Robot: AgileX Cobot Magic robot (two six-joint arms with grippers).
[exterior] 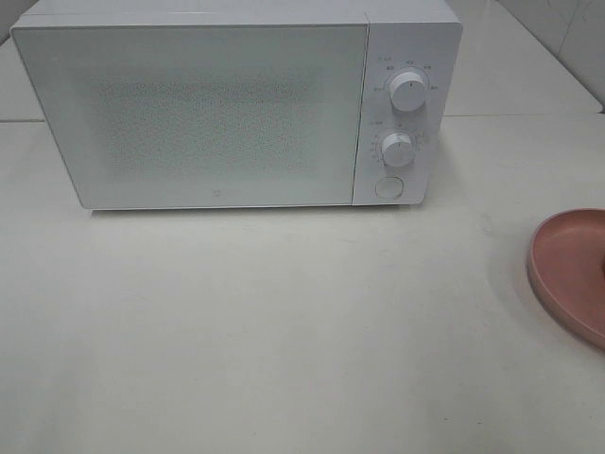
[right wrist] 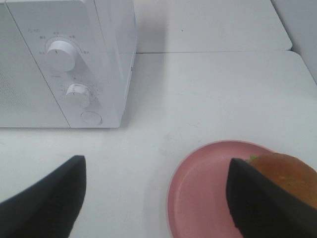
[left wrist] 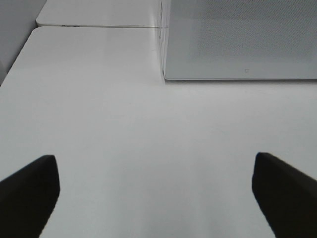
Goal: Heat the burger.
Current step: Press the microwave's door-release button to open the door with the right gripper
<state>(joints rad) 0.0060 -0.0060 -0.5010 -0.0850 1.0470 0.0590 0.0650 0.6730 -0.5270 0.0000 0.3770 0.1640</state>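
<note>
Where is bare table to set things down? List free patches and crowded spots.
Free: the wide table stretch in front of the microwave, running right to the plate; also the strip right of the microwave. Crowded: the right edge, where the plate carries the burger.

Mock kitchen bench, white microwave (exterior: 217, 113), plain white tables (exterior: 284, 340)

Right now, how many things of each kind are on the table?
microwave: 1
plate: 1
burger: 1
Total: 3
</note>
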